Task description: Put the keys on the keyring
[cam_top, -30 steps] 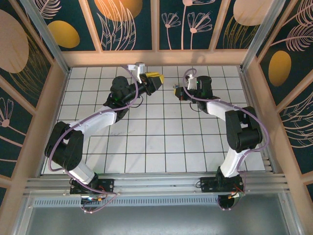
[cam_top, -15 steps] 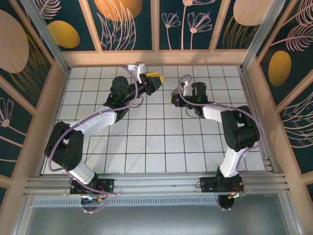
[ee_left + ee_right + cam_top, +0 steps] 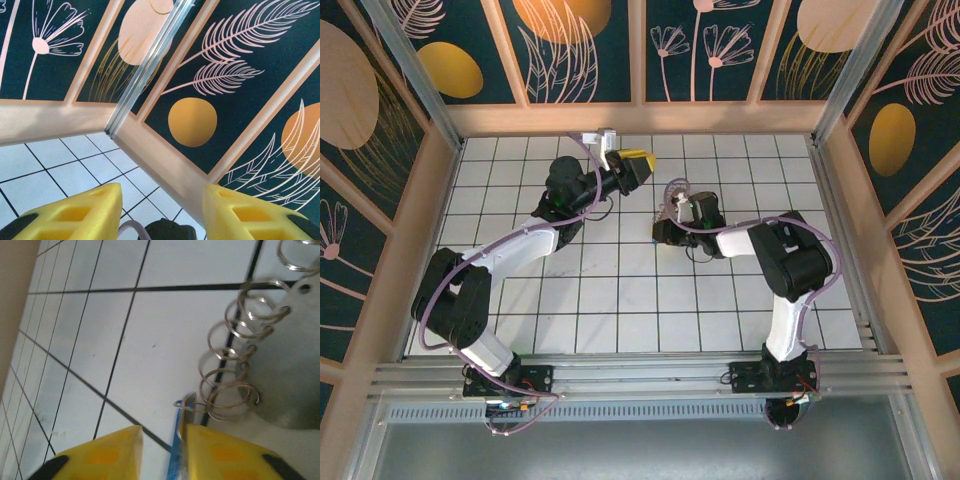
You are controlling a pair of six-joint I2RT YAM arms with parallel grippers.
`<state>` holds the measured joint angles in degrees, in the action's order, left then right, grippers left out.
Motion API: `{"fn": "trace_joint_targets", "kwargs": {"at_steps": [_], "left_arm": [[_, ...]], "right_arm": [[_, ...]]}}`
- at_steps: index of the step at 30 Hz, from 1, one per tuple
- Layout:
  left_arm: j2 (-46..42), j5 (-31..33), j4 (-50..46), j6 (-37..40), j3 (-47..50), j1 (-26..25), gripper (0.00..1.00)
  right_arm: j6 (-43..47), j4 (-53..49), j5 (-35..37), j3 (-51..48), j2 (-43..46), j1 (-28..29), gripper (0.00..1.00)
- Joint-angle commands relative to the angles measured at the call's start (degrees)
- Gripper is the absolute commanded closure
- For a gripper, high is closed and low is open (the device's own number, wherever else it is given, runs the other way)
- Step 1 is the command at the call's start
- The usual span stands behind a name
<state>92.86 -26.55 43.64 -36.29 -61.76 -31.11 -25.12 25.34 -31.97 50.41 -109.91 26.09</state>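
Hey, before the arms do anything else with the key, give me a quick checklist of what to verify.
1. Gap between right fingers: ok, open beside the key.
2. Grip on key: not ok, it touches one finger only.
3. Key threaded on wire coil: cannot tell; its tip meets the lowest loop.
4. State of left fingers: ok, open and empty.
5. Room between left arm and right arm: ok.

The left claw [image 3: 632,160] is at upper centre, over the white tiled worktop [image 3: 620,300]; the right claw [image 3: 661,232] is lower right of it, its arm [image 3: 790,260] sharply bent.
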Motion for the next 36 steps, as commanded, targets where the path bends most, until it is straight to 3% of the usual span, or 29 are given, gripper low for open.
{"fn": "trace_joint_targets", "kwargs": {"at_steps": [1, 8, 12, 16, 17, 22, 24, 30, 36], "left_arm": [[-0.68, -1.18, 3.28, -0.98, 0.49, 0.26, 0.54], [-1.32, -1.53, 3.91, -1.52, 0.93, 0.23, 0.51], [-2.21, -1.43, 4.18, -1.67, 1.70, 0.18, 0.44], [-3.96, -0.69, 3.66, -1.16, 2.90, 0.18, 0.31], [-4.66, -0.35, 3.39, -0.81, 3.30, 0.18, 0.04], [-8.92, 3.05, 0.09, 1.69, 5.60, 0.22, 0.01], [-11.30, 5.58, -1.18, 2.98, 7.46, 0.18, 0.01], [-19.27, 21.55, -7.04, 10.00, 14.11, 0.18, 0.01], [-32.08, 43.74, 9.44, 22.56, 34.39, 0.26, 0.01]], "right_arm": [[-1.48, 3.91, -1.88, -0.90, 0.25, 1.89, 0.66], [-0.18, 1.44, -2.09, -3.10, 9.22, 2.95, 0.54], [0.77, -0.76, -1.46, -4.91, 15.59, 1.58, 0.51], [1.85, -3.93, 0.19, -6.19, 23.04, -1.16, 0.46], [2.19, -4.87, 0.79, -6.38, 25.18, -1.99, 0.44], [3.41, -9.34, 4.50, -6.71, 34.43, -6.97, 0.32], [3.50, -10.02, 6.04, -7.19, 37.75, -8.90, 0.20], [4.07, -13.49, 21.46, -7.24, 44.77, -12.46, 0.10], [2.91, -13.07, 28.49, -7.13, 44.39, -18.18, 0.05]]}}
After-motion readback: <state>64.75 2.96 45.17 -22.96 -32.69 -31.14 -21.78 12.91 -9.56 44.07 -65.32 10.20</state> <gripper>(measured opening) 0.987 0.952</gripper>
